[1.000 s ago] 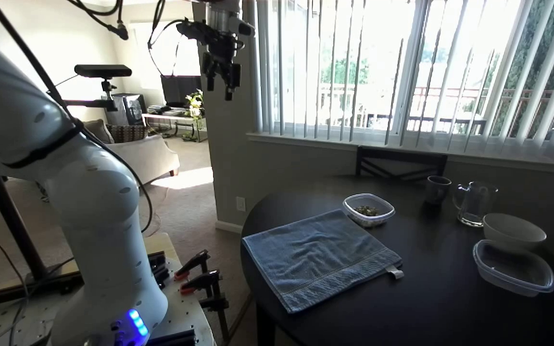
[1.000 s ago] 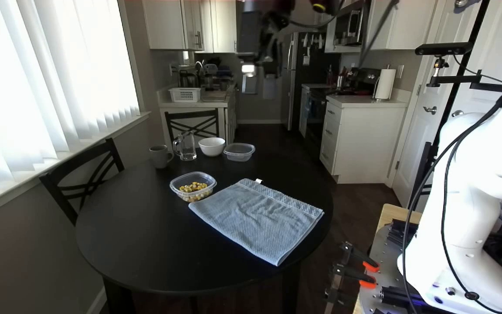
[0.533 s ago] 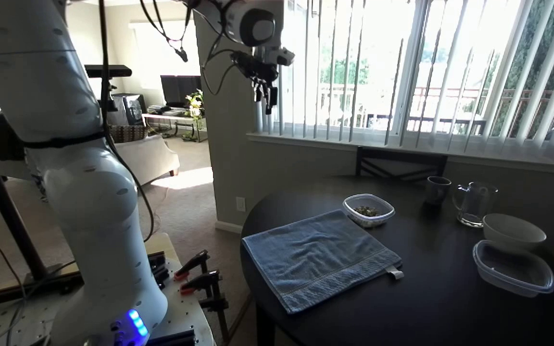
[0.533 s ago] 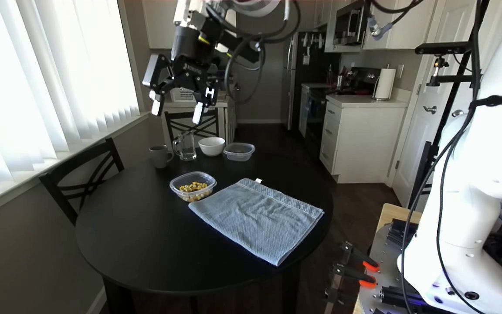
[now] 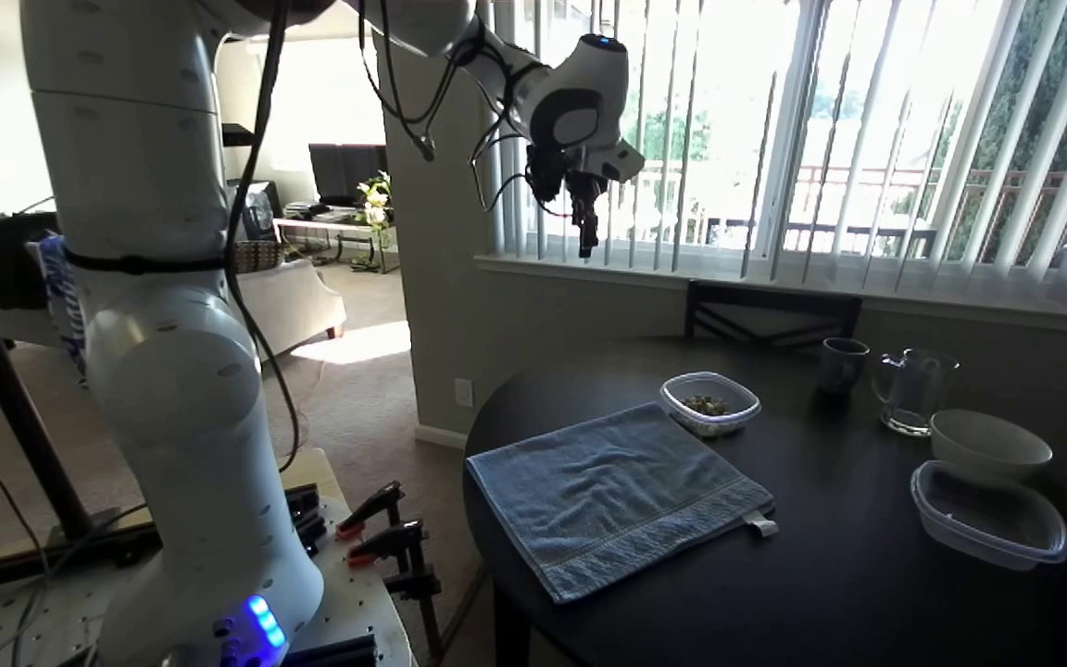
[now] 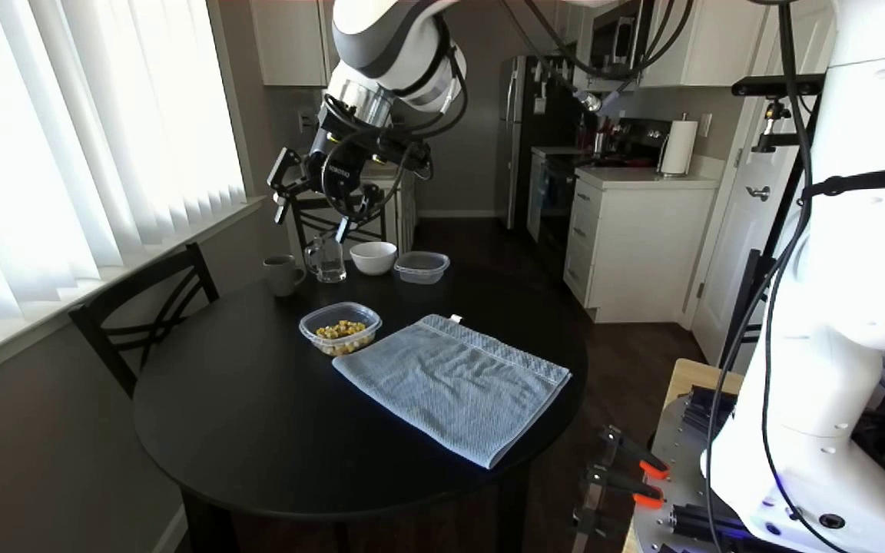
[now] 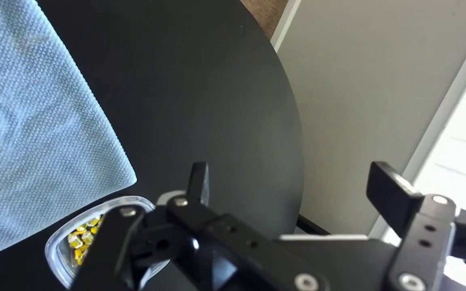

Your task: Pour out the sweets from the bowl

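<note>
The blue towel (image 6: 454,392) lies flat on the dark table (image 6: 235,430), and just beside 1 of its corners the small translucent bowl (image 6: 327,313) stands upright with yellow sweets (image 6: 341,330) in it; whether towel and bowl touch, I cannot tell. High above the towel, seemingly past that same corner, hangs the gripper (image 6: 312,222), its 2 fingers (image 7: 199,180) spread wide with nothing between them. Well beyond the towel stand a mug (image 6: 280,276), a glass with a handle (image 6: 331,266), a white bowl (image 6: 373,261) and a clear container (image 6: 421,274).

The step in hand looks like the approach, with grasp and pour not yet done. The chief risk is aim: in the wrist view the bowl sits outside the gap between the fingers, so a straight descent would probably miss it, or set 1 finger on its rim, tip it and scatter sweets over the towel. A low grasp at the towel's corner could also pinch the towel and drag it along. The bowl's sides look thin, so a hard squeeze may buckle them and a light hold may slip once tilted. No receiver is named; should it be the container beyond the towel, a low carry could clip the mug or glass.
</note>
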{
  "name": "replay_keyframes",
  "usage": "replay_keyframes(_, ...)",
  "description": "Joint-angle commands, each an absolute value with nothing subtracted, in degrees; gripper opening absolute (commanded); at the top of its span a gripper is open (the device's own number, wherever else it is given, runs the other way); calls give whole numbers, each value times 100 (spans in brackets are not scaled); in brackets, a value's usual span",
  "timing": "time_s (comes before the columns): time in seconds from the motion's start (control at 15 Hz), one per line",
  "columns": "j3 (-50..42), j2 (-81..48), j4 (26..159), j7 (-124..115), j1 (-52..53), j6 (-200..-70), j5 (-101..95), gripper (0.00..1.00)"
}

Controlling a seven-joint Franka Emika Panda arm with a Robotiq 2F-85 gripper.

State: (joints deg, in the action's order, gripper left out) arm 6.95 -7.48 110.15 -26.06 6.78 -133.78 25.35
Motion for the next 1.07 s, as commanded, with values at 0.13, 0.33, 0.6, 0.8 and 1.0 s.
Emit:
replay_keyframes(0.13, 686, -755, 10984, -2696, 708, -13369, 2539, 100)
replay_keyframes(0.33, 749, -1310, 10612, -3013, 795, -13558, 2703, 100)
replay_keyframes(0.6, 682, -2610, 9600, -3942, 903, -14116, 2925, 100)
replay_keyframes(0.8, 603, -3576, 8577, -4300, 699, -14127, 3089, 100)
replay_keyframes(1.0, 505, -4071, 7939, -4630, 409, -14093, 3283, 100)
